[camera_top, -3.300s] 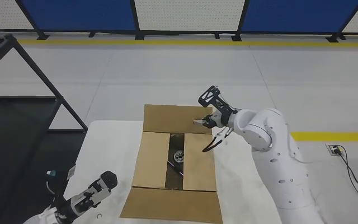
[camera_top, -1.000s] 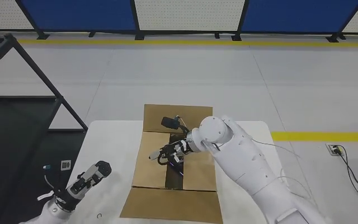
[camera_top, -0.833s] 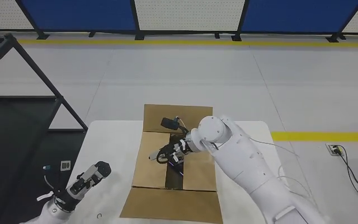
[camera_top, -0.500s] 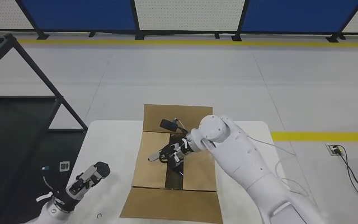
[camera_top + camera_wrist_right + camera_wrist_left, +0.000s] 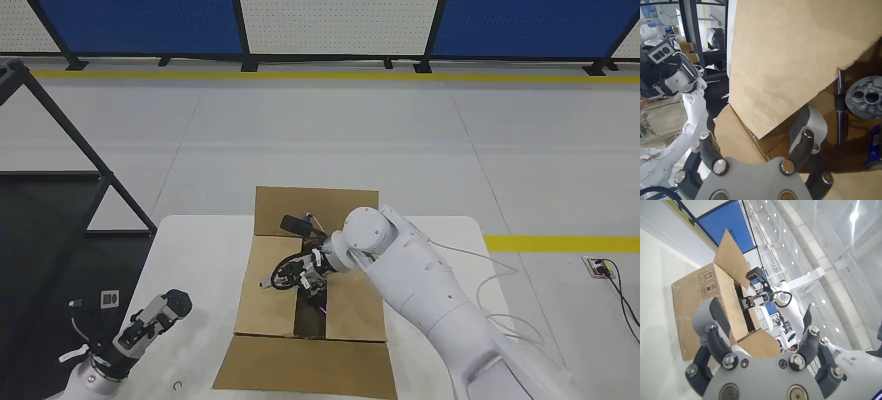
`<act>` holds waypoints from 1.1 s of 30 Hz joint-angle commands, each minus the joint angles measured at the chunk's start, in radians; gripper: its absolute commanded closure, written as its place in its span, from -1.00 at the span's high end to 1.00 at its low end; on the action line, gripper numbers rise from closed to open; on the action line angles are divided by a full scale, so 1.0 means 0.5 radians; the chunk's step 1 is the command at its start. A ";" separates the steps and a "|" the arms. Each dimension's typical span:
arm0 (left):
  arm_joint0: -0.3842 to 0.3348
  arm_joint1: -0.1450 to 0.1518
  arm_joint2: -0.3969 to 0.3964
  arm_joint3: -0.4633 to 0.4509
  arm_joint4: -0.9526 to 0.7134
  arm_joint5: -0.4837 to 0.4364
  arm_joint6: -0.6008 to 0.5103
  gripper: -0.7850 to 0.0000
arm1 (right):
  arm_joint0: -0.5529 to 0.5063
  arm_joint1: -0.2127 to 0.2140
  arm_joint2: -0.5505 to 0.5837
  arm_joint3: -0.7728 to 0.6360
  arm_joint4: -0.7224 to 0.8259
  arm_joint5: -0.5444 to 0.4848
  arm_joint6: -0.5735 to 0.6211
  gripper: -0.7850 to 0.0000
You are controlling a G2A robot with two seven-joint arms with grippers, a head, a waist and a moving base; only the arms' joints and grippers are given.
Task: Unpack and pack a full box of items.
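A white table [image 5: 190,270] is seen at the lower middle of the top view, and on it the cardboard box [image 5: 268,290] is stood, near the centre. Its two end flaps are folded outward, while the two long flaps are laid over the opening with a narrow slot between them. The right gripper [image 5: 285,278] is placed at the slot in the middle of the frame. Its fingers are spread, one outside and one under the edge of the left long flap [image 5: 783,56], with no squeeze to be seen. The left gripper [image 5: 165,305] is held at the lower left, apart from the box, its fingers spread and empty. A grey disc [image 5: 865,100], a dark rod [image 5: 840,106] and a blue item [image 5: 875,144] are seen inside. Unpacking is judged barely begun: the long flaps are yet to be opened, and every item remains to be lifted out and repacked.
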 commanded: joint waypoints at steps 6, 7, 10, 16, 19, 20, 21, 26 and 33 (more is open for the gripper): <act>-0.006 -0.004 0.001 0.007 -0.002 -0.003 -0.005 1.00 | 0.016 -0.036 0.020 0.054 0.087 -0.142 0.038 1.00; -0.008 -0.004 0.002 0.013 -0.002 -0.002 -0.006 1.00 | 0.019 -0.037 0.037 0.059 0.120 -0.187 0.045 1.00; -0.017 -0.006 0.007 0.023 0.000 0.003 -0.008 1.00 | 0.028 -0.036 0.080 0.074 0.197 -0.300 0.060 1.00; -0.028 -0.010 0.012 0.035 0.001 0.003 -0.013 1.00 | 0.044 -0.035 0.151 0.026 0.308 -0.439 0.018 1.00; -0.030 -0.011 0.008 0.049 -0.004 0.000 -0.007 1.00 | 0.044 -0.042 0.173 -0.024 0.352 -0.486 -0.014 1.00; -0.029 -0.012 0.005 0.055 -0.007 -0.001 -0.004 1.00 | 0.038 -0.047 0.183 -0.039 0.380 -0.492 -0.036 1.00; -0.028 -0.012 0.000 0.061 -0.010 -0.002 0.001 1.00 | 0.035 -0.053 0.189 -0.056 0.399 -0.488 -0.081 1.00; -0.008 -0.013 -0.032 0.082 -0.043 -0.010 0.017 1.00 | 0.020 -0.084 0.168 -0.106 0.408 -0.472 -0.173 1.00; -0.004 -0.013 -0.041 0.083 -0.043 -0.013 0.015 1.00 | 0.020 -0.084 0.168 -0.106 0.408 -0.472 -0.173 1.00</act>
